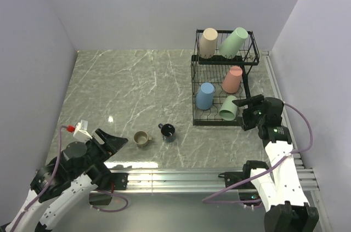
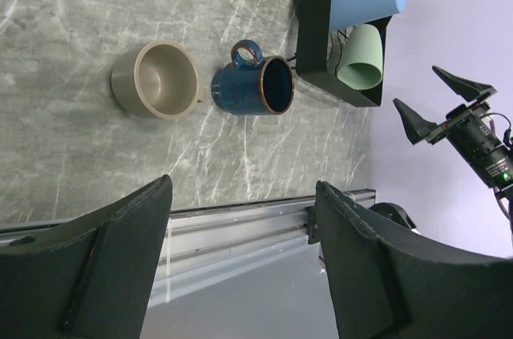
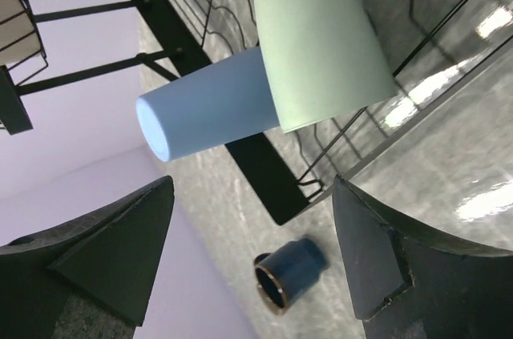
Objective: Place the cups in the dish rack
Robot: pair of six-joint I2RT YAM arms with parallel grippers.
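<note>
Beige tumbler (image 3: 14,22) mostly off-frame

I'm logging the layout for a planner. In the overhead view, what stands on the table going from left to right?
olive-tan mug → dark navy mug → dish rack, with the tumblers inside it.

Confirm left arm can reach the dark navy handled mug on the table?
Probably yes. The left gripper is open, facing the dark navy handled mug from beyond the small olive-tan mug, which sits close beside it and might get nudged.
</note>
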